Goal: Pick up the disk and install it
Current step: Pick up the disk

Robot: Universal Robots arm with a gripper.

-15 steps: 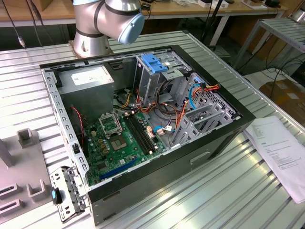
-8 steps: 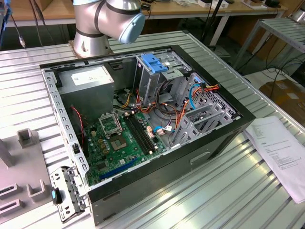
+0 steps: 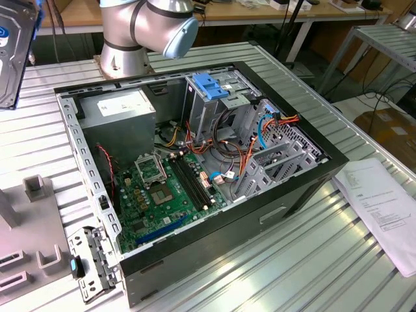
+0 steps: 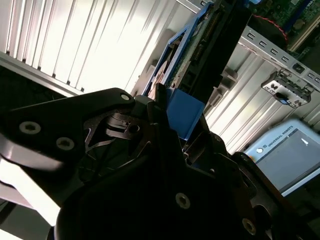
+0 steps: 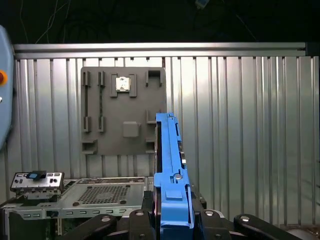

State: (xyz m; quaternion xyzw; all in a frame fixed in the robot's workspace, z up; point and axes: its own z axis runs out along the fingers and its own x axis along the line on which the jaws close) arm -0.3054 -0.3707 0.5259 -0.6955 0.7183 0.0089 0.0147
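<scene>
The gripper (image 5: 172,216) has its jaws closed on the disk (image 5: 170,160). In the first wrist view the drive stands edge-on between the two black fingers (image 5: 148,207), its light-blue side rail facing the camera and running straight out from the jaws. The second wrist view shows the same hold from the side: the gripper (image 4: 170,127) clamps a blue block of the rail, and the dark edge of the disk (image 4: 212,45) reaches on beyond it. In the exterior view the disk (image 3: 14,52) shows at the view's far left edge (label side with its blue band partly in frame). It is held off the table and well apart from the open computer case (image 3: 214,250).

The surface is a ribbed aluminium table (image 3: 312,266). The case lies on its side with the green motherboard (image 3: 169,188) exposed and a blue latch (image 3: 211,84) on top of the metal drive cage. A grey fixture plate (image 5: 125,110) rests on the ribs beside the case, and a small metal bracket (image 3: 91,266) leans at the case's near corner. A printed sheet of paper (image 3: 383,208) lies at the exterior view's right. The arm (image 3: 143,26) rises behind the case, with wooden benches (image 3: 273,16) beyond it. A teach pendant (image 4: 285,155) is seen in the second wrist view.
</scene>
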